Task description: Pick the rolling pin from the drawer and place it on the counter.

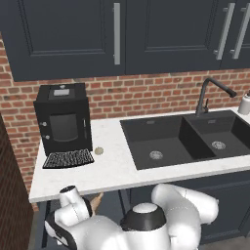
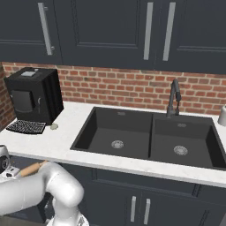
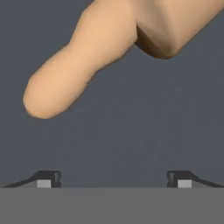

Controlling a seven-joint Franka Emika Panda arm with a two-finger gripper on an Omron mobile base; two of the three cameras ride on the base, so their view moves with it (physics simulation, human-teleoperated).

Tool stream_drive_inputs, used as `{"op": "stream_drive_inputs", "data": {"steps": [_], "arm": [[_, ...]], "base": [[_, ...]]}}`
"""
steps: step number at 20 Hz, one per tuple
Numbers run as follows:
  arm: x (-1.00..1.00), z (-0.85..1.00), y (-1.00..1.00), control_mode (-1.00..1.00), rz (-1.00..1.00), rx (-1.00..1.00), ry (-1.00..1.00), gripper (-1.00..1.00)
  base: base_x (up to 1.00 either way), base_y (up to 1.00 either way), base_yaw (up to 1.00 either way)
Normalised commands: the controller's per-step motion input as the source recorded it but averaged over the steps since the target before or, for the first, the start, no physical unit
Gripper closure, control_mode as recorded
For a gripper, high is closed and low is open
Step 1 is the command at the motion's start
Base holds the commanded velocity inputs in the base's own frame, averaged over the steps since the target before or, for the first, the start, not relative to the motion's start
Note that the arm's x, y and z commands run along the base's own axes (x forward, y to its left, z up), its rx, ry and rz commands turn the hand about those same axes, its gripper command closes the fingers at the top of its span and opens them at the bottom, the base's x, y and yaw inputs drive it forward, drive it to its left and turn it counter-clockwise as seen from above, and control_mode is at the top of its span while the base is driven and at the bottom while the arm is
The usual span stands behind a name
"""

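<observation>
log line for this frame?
phase: reaching | gripper: open, just above rolling pin handle | rolling pin: in drawer | counter: pin not placed

The tabletop (image 1: 117, 168) overhangs the drawer (image 3: 131, 131). The coffee machine (image 1: 63, 119) crowds its left end; bare slab lies toward the sink (image 1: 185, 139). Drawer floor beside the rolling pin (image 3: 78, 70) looks free.

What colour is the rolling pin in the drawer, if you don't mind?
Light tan wood; the rolling pin shows best in the hand view.

2 base views look forward and down from left and right, sharing the desk (image 1: 114, 168); the hand view looks close at the rolling pin (image 3: 100, 48).
</observation>
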Motion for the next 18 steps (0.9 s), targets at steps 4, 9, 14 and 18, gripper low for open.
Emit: {"op": "stream_drive_inputs", "data": {"steps": [4,9,14,18], "arm": [[-1.00,-0.30,-0.09,-1.00,0.03,0.00,0.11,-1.00],[-1.00,0.01,-0.05,-1.00,0.08,0.00,0.10,-1.00],[-0.54,0.65,-0.02,-1.00,0.03,0.01,-0.11,-1.00],[0.20,0.97,-0.02,-1.00,0.00,0.00,-0.43,-1.00]], "base": [[0.00,0.00,0.00],[0.00,0.00,0.00],[0.00,0.00,0.00],[0.00,0.00,0.00]]}}
